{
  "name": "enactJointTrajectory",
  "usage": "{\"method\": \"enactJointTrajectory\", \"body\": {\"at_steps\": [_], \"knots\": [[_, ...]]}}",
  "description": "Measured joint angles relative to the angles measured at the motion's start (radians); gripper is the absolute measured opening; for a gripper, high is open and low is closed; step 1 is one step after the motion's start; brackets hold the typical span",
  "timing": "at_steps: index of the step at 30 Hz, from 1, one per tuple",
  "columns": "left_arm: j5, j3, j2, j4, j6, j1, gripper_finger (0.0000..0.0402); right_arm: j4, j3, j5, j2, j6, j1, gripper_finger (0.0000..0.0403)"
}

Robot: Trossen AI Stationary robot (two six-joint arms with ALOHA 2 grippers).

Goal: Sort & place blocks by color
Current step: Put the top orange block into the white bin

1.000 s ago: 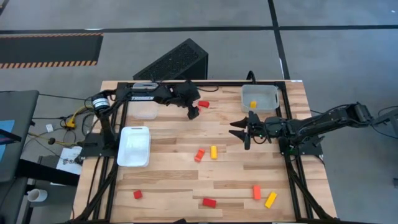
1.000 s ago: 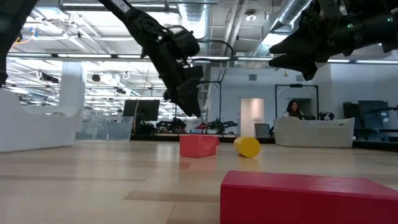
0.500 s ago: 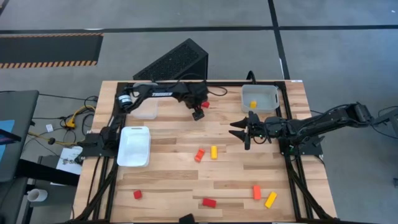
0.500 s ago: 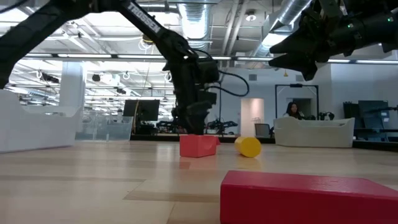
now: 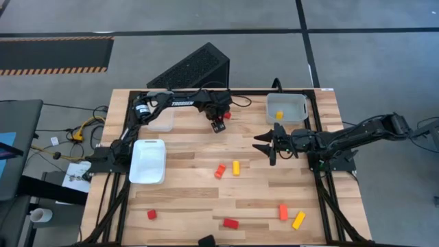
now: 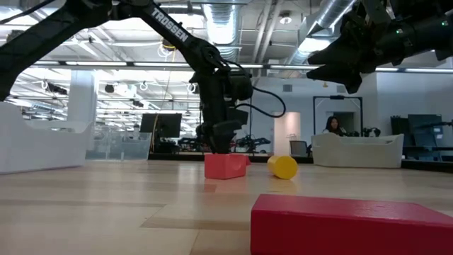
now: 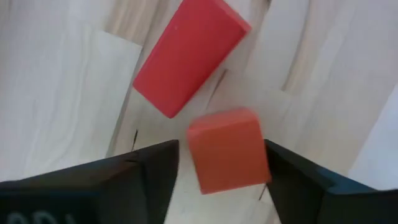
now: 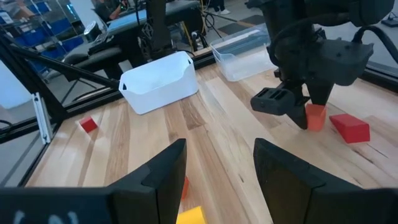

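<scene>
My left gripper (image 5: 219, 126) is open near the table's far edge, pointing down. In the left wrist view its fingers stand on either side of an orange cube (image 7: 227, 149), and a red bar (image 7: 189, 56) lies just beyond it. The right wrist view shows the same gripper (image 8: 297, 111), cube (image 8: 316, 117) and red bar (image 8: 349, 127). My right gripper (image 5: 263, 144) hangs open above the table's middle right, touching nothing. Other blocks lie loose: orange (image 5: 219, 170), yellow (image 5: 235, 167), red cube (image 5: 151, 214), red bar (image 5: 230, 223), orange (image 5: 282, 211), yellow (image 5: 298, 219). My left gripper comes from above, pointing down, with one finger (image 7: 124, 180) on each side of the orange cube's opposite faces (image 7: 193, 155). The cube sits on the table. Whether the fingers touch it, I cannot tell.
A white tray (image 5: 147, 161) sits at the left, a clear tray (image 5: 161, 121) behind it, and another clear tray (image 5: 288, 108) at the far right holds a yellow block (image 5: 279, 114). A black slanted box (image 5: 192, 67) stands beyond the far edge. Bare wood lies between the middle blocks and the near ones.
My left gripper has come down to the tabletop beside the red bar, its arm swinging along the far edge. The right arm has kept still.
</scene>
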Motion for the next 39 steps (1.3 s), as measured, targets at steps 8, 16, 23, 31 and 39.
{"method": "enactJointTrajectory", "body": {"at_steps": [8,16,23,31,39], "knots": [[0.007,0.0,-0.002,-0.006,0.036,0.0,0.0099,-0.001,0.0,0.0,0.0,0.0,0.0,0.0209],[0.061,0.0,-0.002,-0.009,0.03,0.0,0.0099,-0.003,0.0,0.0,0.0,-0.006,0.0,0.0209],[0.041,-0.003,-0.028,-0.073,0.034,0.0,0.0108,-0.004,0.0,0.0,0.0,-0.008,0.0,0.0209],[0.102,-0.003,-0.173,-0.155,0.02,-0.021,0.0101,-0.004,0.0,0.0,0.0,-0.008,0.0,0.0209],[0.03,-0.075,-0.396,-0.17,-0.048,-0.098,0.0109,-0.003,0.0,-0.003,0.0,-0.008,0.003,0.0209]]}}
